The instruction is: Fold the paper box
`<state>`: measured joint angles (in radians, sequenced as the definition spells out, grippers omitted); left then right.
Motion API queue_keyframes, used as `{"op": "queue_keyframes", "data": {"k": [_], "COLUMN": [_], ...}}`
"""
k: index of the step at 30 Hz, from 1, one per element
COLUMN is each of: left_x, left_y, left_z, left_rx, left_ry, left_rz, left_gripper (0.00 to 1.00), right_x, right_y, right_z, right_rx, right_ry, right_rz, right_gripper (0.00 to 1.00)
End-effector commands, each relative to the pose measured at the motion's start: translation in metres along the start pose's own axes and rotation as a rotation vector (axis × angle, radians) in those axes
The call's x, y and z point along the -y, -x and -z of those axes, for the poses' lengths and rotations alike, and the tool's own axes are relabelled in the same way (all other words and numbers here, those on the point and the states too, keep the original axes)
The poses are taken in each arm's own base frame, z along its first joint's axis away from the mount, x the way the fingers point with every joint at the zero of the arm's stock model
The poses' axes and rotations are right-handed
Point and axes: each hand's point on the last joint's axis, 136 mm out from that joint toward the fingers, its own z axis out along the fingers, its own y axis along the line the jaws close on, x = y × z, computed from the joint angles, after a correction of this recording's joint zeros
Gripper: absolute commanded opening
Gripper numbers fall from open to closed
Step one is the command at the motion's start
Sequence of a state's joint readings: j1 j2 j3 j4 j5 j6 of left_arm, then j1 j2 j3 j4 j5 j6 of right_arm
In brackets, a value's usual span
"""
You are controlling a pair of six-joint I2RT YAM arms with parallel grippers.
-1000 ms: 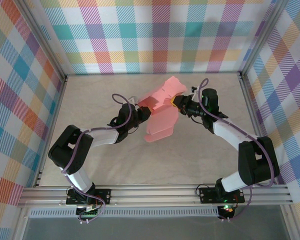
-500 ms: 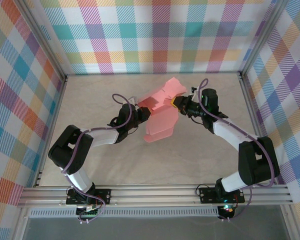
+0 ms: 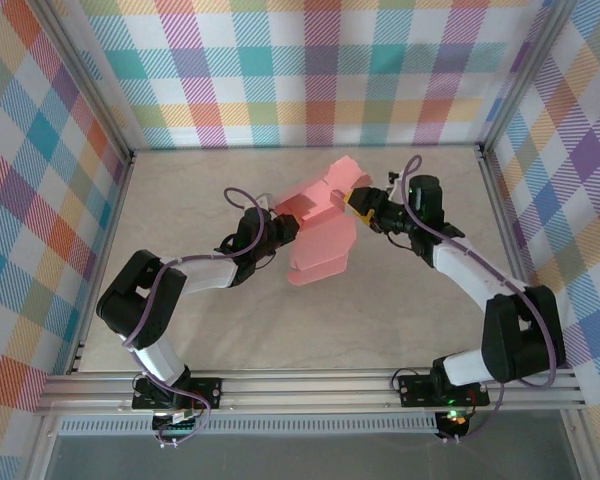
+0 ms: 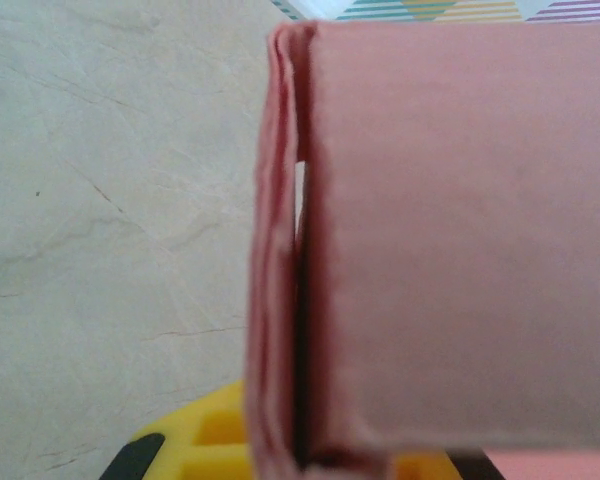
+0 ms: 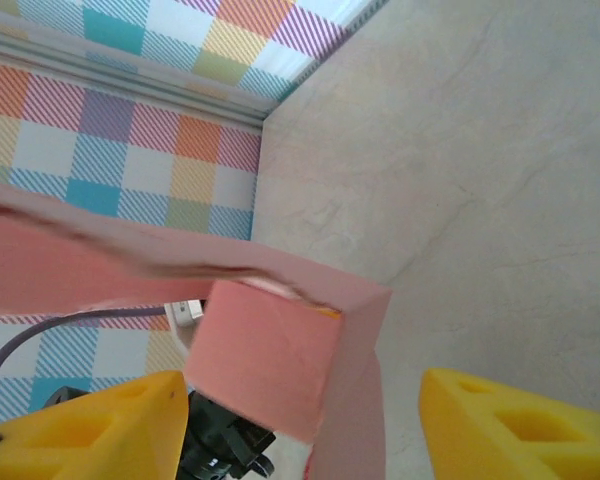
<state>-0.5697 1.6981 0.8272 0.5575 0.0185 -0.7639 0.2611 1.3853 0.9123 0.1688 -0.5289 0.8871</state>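
The paper box is a salmon-pink card sheet with flaps, held up off the table near the back centre. My left gripper is shut on its left edge. In the left wrist view the folded card runs upward from between the yellow fingers. My right gripper stands at the sheet's right side, open. In the right wrist view its yellow fingers stand wide apart, and a bent pink panel hangs between them without touching the right one.
The beige table is boxed in by plaid walls at the back and both sides. An aluminium rail with both arm bases runs along the near edge.
My right gripper has opened, let go of the card's right flap and drawn back slightly to the right. The left gripper and the sheet have hardly moved.
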Motion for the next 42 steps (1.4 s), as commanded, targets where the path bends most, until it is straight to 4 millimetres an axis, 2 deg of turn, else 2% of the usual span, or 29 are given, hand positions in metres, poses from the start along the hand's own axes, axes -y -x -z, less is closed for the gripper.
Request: {"op": "queue_keyframes", "data": {"k": [1,6,12,15,18,21,26,31,36,39,42], "left_x": [0.004,-0.008,-0.028,-0.033,-0.033,-0.032,-0.033,-0.034,-0.037,-0.038,-0.040], "left_y": [0.021,0.022,0.025,0.027,0.027,0.027,0.028,0.027,0.022,0.019,0.016], "left_z": [0.008,0.009,0.016,0.019,0.020,0.021,0.022,0.022,0.015,0.012,0.011], "left_rx": [0.065,0.071,0.097,0.112,0.118,0.119,0.116,0.115,0.095,0.086,0.078], "left_ry": [0.003,0.065,0.166,0.191,0.182,0.178,0.192,0.193,0.195,0.190,0.198], "left_rz": [-0.027,-0.082,-0.147,-0.159,-0.160,-0.161,-0.166,-0.159,-0.153,-0.145,-0.143], "left_gripper": [0.00,0.00,0.00,0.00,0.00,0.00,0.00,0.00,0.00,0.00,0.00], "right_x": [-0.021,-0.053,-0.094,-0.111,-0.117,-0.116,-0.095,-0.081,-0.075,-0.076,-0.076], "right_y": [0.019,0.023,0.018,0.017,0.013,0.007,0.006,-0.001,-0.010,-0.013,-0.017], "right_z": [0.019,0.028,0.018,0.008,-0.011,-0.031,-0.052,-0.059,-0.069,-0.076,-0.082], "right_rx": [0.074,0.068,0.011,-0.014,-0.074,-0.125,-0.155,-0.194,-0.241,-0.260,-0.285], "right_ry": [-0.040,-0.078,-0.136,-0.132,-0.119,-0.159,-0.256,-0.285,-0.264,-0.234,-0.211], "right_rz": [0.123,0.229,0.373,0.419,0.413,0.405,0.374,0.349,0.313,0.288,0.265], "right_gripper": [0.67,0.69,0.69,0.70,0.70,0.70,0.68,0.67,0.66,0.62,0.51]}}
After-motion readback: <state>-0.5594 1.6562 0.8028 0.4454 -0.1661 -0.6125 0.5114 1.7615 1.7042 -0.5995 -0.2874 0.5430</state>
